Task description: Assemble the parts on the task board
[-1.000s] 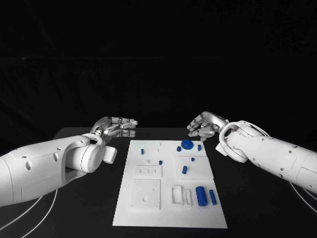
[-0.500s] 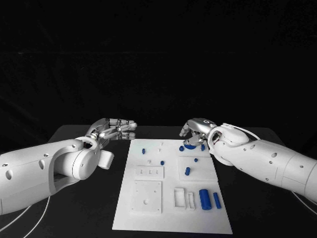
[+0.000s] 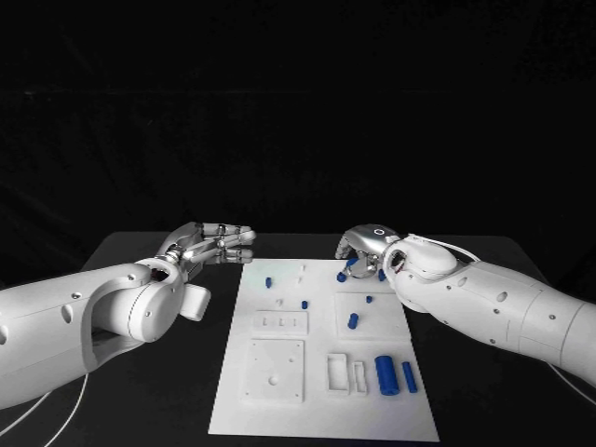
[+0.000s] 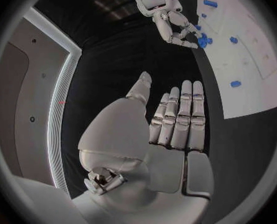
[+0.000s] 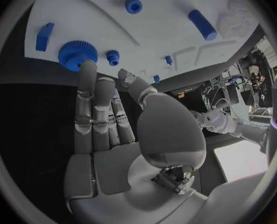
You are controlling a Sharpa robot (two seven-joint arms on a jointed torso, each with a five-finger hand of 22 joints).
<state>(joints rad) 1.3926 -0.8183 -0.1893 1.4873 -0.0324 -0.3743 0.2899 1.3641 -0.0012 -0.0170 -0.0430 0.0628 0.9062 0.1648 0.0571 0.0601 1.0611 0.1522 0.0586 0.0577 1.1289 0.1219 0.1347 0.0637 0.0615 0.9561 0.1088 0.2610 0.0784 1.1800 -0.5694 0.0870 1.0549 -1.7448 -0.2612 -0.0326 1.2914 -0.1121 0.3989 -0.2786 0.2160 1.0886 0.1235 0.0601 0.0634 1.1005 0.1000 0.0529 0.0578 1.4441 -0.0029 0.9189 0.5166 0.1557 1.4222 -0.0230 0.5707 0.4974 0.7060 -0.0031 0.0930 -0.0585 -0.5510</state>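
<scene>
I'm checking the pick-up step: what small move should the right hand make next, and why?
Probably lower the right hand a little and close its fingers around the blue gear. The fingertips reach the gear at the task board's far end, but nothing is held yet. The left hand waits off the board.

Black table (image 3: 151, 391) against a dark, unlit backdrop
</scene>
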